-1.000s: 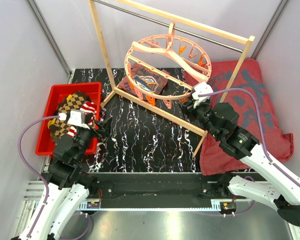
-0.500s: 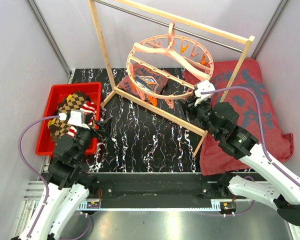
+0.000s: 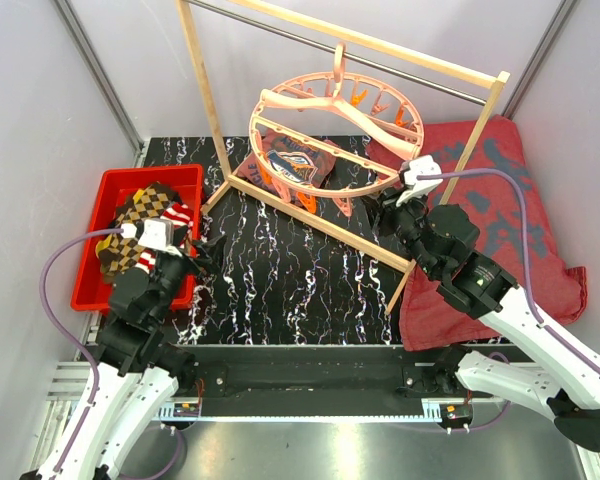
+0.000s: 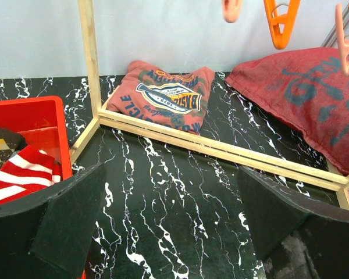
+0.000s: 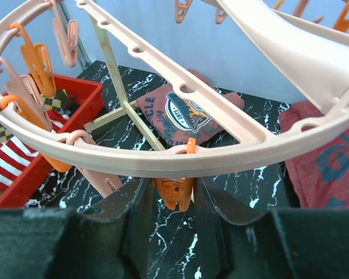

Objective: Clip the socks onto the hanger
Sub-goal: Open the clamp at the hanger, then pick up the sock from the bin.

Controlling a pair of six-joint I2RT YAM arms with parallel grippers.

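Note:
The salmon-pink ring hanger (image 3: pixel 325 135) hangs from the wooden rack, with orange and pink clips around its rim (image 5: pixel 250 151). My right gripper (image 3: pixel 387 208) is at the ring's near right rim. In the right wrist view the right gripper (image 5: pixel 171 203) is shut on an orange clip (image 5: pixel 174 192) that hangs under the rim. The socks lie in the red bin (image 3: pixel 85 270): an argyle one (image 3: pixel 140 212) and a red-white striped one (image 3: pixel 177 218) show, the striped one also in the left wrist view (image 4: pixel 23 174). My left gripper (image 3: pixel 205 252) hangs open and empty (image 4: pixel 171 226) over the black table beside the bin.
The wooden frame rack (image 3: pixel 205 90) stands across the table, its base rail (image 4: pixel 221 148) ahead of the left gripper. A folded red printed T-shirt (image 3: pixel 295 160) lies under the hanger. A large dark-red patterned cloth (image 3: pixel 510 200) covers the right side.
My right gripper has closed on the clip, barely moving, and the hanger ring hangs much as before. The left arm has not moved.

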